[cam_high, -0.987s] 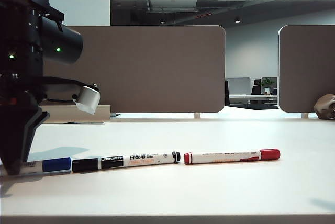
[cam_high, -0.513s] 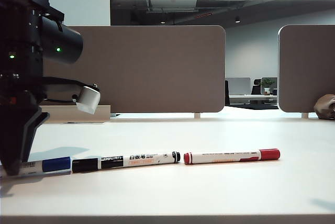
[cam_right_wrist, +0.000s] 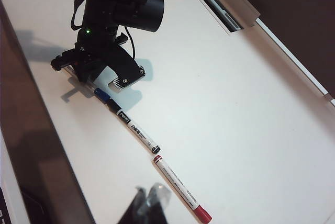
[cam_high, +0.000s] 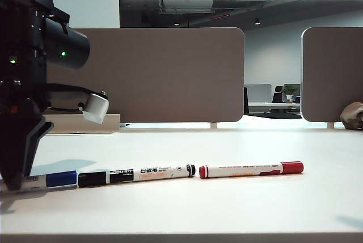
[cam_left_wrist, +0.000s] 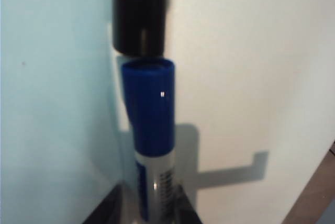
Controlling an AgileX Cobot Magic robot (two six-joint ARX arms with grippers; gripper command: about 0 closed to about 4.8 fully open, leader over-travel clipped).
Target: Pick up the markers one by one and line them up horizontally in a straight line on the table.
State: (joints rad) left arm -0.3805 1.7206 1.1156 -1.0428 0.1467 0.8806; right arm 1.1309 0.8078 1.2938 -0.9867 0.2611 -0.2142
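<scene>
nothing has shifted: left gripper (cam_high: pixel 16 183), jaws parted, straddles the slim white blue-capped marker (cam_high: pixel 48 180) at nine o'clock on the plain white table (cam_high: pixel 227 209); right gripper (cam_right_wrist: pixel 149 203) shut.

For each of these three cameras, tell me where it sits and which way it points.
Exterior view: low at the table's front edge, looking level across the white table; left arm and left tool at left.
Left wrist view: just above the blue-capped white marker, looking along it to the black-capped white marker; left tool's fingers.
Right wrist view: high above, looking down; right tool, left arm.
Exterior and right wrist share all three markers, including the red-capped white marker.
</scene>
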